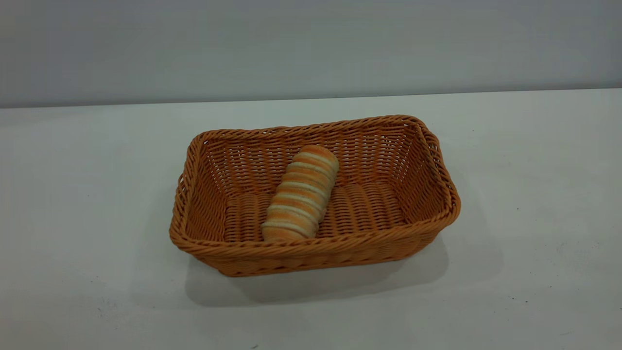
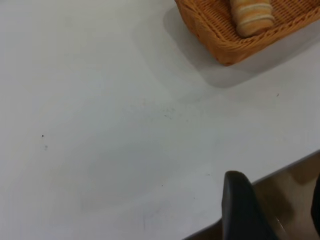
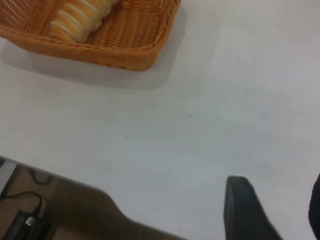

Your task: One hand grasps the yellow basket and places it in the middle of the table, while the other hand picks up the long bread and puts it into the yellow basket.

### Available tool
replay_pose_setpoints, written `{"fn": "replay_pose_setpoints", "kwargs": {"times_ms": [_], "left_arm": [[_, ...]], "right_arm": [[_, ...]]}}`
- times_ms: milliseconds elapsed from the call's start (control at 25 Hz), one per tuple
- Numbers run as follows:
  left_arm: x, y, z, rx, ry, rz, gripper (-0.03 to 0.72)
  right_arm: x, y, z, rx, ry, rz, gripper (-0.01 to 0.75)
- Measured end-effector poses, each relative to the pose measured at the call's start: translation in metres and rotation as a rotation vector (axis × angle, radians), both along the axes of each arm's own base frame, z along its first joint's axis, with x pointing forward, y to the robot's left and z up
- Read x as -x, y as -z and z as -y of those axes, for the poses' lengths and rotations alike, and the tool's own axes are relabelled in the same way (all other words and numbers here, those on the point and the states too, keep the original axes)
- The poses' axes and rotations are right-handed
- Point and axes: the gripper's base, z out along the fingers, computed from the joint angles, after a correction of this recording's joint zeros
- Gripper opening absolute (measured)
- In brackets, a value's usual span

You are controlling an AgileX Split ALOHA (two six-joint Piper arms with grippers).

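Woven yellow basket (image 1: 440,170) holds long bread (image 1: 300,194) mid-table (image 1: 534,194); both grippers' fingers apart, empty.

Your worktop (image 1: 534,194): one wide, flat white surface with faint dark specks. Directly on it you have a single item, the yellow basket (image 1: 311,253), resting flat near the middle, its long side roughly parallel to the worktop's far edge.

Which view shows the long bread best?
The exterior view: the whole long bread lies inside the yellow basket, ridges clear. The left wrist view catches only one end at the frame edge; the right wrist view shows part of it, cut off.
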Motion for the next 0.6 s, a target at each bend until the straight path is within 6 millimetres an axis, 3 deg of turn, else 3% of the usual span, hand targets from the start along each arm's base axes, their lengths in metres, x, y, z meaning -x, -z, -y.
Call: {"fn": "replay_pose_setpoints", "kwargs": {"times_ms": [600], "left_arm": [[-0.0009, -0.0004, -0.0016, -0.016, -0.011, 0.011, 0.413]], "right_arm": [[0.0, 0.0001, 0.0, 0.005, -0.004, 0.001, 0.301]]}}
